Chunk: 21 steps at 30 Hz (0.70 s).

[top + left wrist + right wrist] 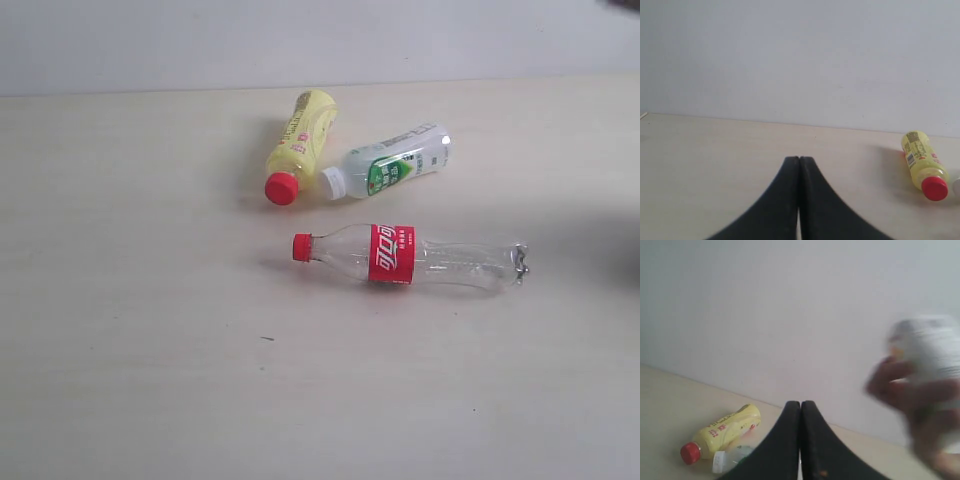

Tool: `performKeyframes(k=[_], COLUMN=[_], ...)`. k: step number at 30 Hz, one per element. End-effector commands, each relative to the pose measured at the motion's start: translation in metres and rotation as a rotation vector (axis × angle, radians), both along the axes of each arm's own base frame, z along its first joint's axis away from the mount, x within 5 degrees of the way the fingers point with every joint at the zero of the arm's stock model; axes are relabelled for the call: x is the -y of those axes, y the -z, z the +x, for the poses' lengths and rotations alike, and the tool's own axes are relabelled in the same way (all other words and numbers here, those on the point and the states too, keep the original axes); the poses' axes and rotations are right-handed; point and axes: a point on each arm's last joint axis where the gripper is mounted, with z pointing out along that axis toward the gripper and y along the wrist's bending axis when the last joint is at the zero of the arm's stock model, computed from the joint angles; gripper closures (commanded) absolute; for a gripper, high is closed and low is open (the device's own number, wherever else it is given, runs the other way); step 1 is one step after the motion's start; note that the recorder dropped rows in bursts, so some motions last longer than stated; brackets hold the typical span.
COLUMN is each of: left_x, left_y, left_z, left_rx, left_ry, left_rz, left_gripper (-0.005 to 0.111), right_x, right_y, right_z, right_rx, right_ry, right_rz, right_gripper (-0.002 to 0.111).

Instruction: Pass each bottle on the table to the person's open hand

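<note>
While three bottles lie on their sides on the table (pixel 120 350), both claws are pressed together and pinch nothing. The left claw (pixel 799 159) has its two black fingers shut tight, tip to tip, high over the bare table. The right claw (pixel 800 404) is shut the same way.

Farthest back in the exterior view lies the yellow bottle (pixel 300 145), with its red cap pointing toward the front. Just beside it lies the small see-through bottle with the green label (pixel 390 162). Its white cap is close to the red cap; I cannot tell if the two bottles touch. The thin see-through bottle with the red label (pixel 410 255) lies apart from them, nearer the front. Its red cap points left and its other end is squashed.

Off to one side of the left claw, the yellow bottle (pixel 921 162) shows by the wall (pixel 790 60).

Past the right claw, the yellow bottle (pixel 722 432) and the green-label bottle (pixel 732 457) lie together. Beside that claw, up off the table, a blurry hand (pixel 905 395) holds a white bottle (pixel 932 347).
</note>
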Motion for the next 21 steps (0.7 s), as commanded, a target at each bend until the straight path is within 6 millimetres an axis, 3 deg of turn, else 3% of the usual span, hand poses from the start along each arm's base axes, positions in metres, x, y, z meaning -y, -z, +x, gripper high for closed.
performKeyframes(k=[1,21], left_x=[0.0,0.0], left_y=[-0.0007,-0.0007], left_z=[-0.0005,-0.0005], left_rx=[0.01,0.01], left_ry=[-0.001,-0.001], left_rz=[0.003,0.003], left_gripper=[0.107,0.107], right_x=[-0.0004,-0.0011], right_y=[-0.0018,0.0043], right_z=[-0.0015,-0.0056], right_rx=[0.025,0.036], right_ry=[-0.01,-0.035], right_rz=[0.034,0.134], right_gripper=[0.108,0.108])
